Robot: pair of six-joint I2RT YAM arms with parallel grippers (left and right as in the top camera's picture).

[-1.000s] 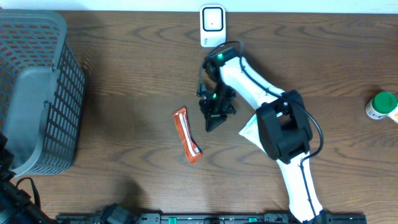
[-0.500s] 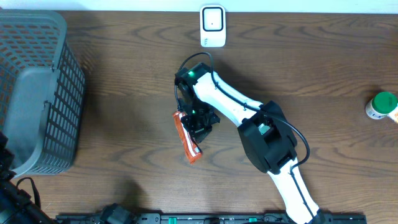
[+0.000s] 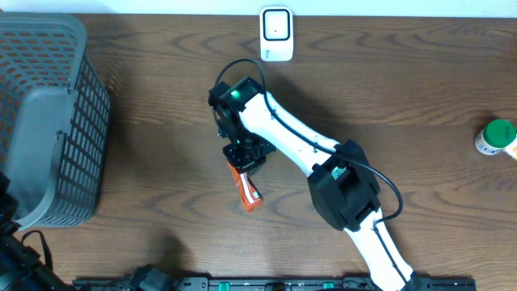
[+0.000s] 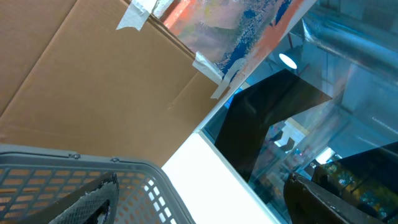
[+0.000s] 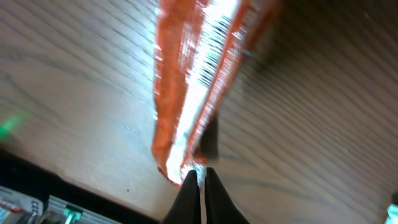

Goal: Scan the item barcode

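The item is a long orange snack wrapper (image 3: 250, 191) lying flat on the wooden table. Its upper end is hidden under my right gripper (image 3: 245, 155). In the right wrist view the wrapper (image 5: 186, 93) fills the upper middle, barcode (image 5: 214, 43) facing up. My right gripper (image 5: 201, 172) is shut, its tips meeting at the wrapper's near end with nothing visible between them. My left gripper (image 4: 202, 180) is open and empty, pointing up past the basket rim (image 4: 74, 160).
A grey mesh basket (image 3: 48, 121) stands at the table's left edge. A small white device (image 3: 276, 34) sits at the back centre. A green-lidded bottle (image 3: 497, 136) stands at the far right.
My right arm has swung left from beside the wrapper to over its upper end. The wrapper has barely shifted. The left gripper shows no change.
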